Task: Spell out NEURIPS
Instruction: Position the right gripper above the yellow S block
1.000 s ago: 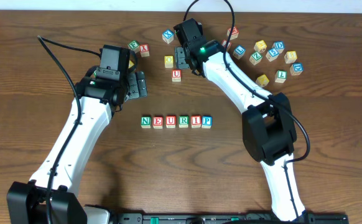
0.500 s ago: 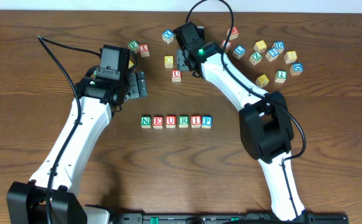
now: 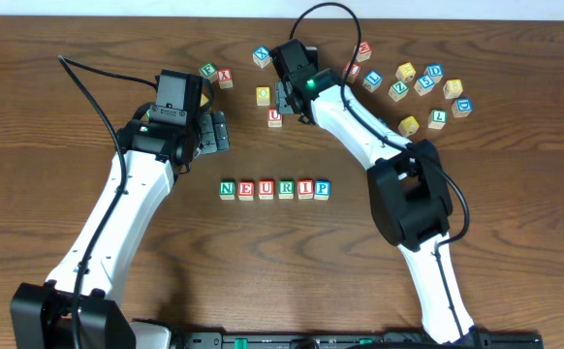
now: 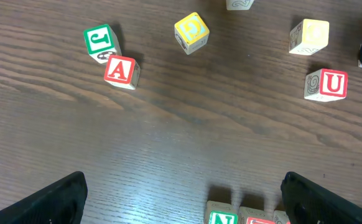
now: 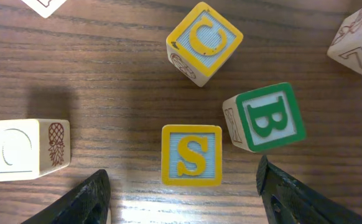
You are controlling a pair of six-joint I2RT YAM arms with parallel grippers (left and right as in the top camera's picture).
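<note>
Dark wood-grain bench carries a tidy line of six wooden cubes near its middle. Seen from overhead, they read N, E, U, R, I, P from left to right, set side by side. Beyond that line, toward the far edge, the right gripper hangs over a loose cluster of cubes with its jaws apart and gripping nothing. The yellow S cube lies flat on the wood between the two fingers, with a gap on either side. Just beside the S sits a green B cube, turned askew. A yellow C cube lies farther on, and a pale cube with a pineapple on its side is at the left of the wrist view. A spare red U cube lies between this cluster and the line. The left gripper hovers beside the line's N end, jaws spread wide and empty, with a green J cube right beside a red A cube ahead of it.
</note>
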